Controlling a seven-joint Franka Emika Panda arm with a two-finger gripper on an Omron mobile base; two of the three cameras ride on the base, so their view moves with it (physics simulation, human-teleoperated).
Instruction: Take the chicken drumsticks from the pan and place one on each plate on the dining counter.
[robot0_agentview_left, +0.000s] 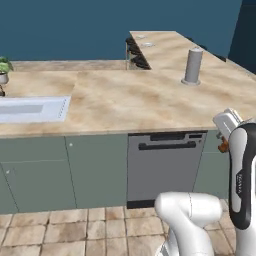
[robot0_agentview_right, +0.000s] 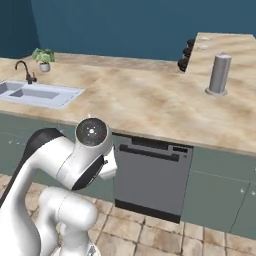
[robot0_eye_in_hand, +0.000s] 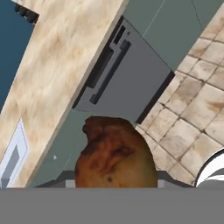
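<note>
Hand (robot0_eye_in_hand: 116, 183) pinching a browned drumstick (robot0_eye_in_hand: 114, 155) (bulbous end up), above tiled floor (robot0_eye_in_hand: 192, 109)

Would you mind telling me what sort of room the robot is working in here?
A rendered home kitchen: a beige counter with a sink, a dishwasher set among grey-green cabinets, and a tiled floor.
</note>
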